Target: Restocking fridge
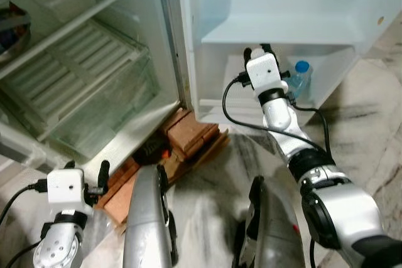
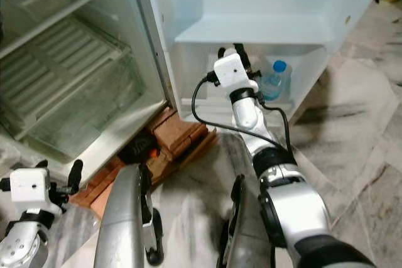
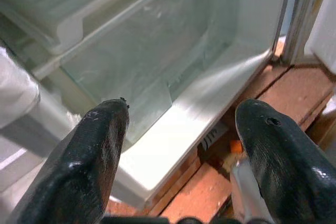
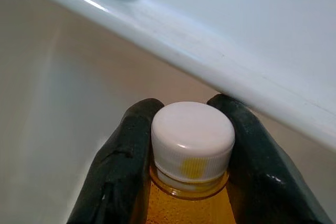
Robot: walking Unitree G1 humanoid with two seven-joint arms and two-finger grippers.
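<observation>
From the head we see our right gripper [image 1: 257,51] reaching into the fridge door's bottom shelf [image 1: 326,76], beside a blue-capped water bottle [image 1: 301,78]. Bricks [image 1: 188,136] sit under the fridge. Our left gripper [image 3: 181,124] hangs low with its fingers wide apart, facing the clear drawer [image 3: 152,72]. Our right wrist shows more: both fingers [image 4: 118,161] squeeze an amber bottle [image 4: 191,195] at its neck, under its white cap [image 4: 192,137].

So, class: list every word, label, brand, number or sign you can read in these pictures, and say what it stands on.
No text can be read.
White-capped bottle in the right gripper: a yellow mark on the cap, no letters.
Blue-capped bottle in the door shelf: label too blurred.
Small tag under the fridge: too blurred.
</observation>
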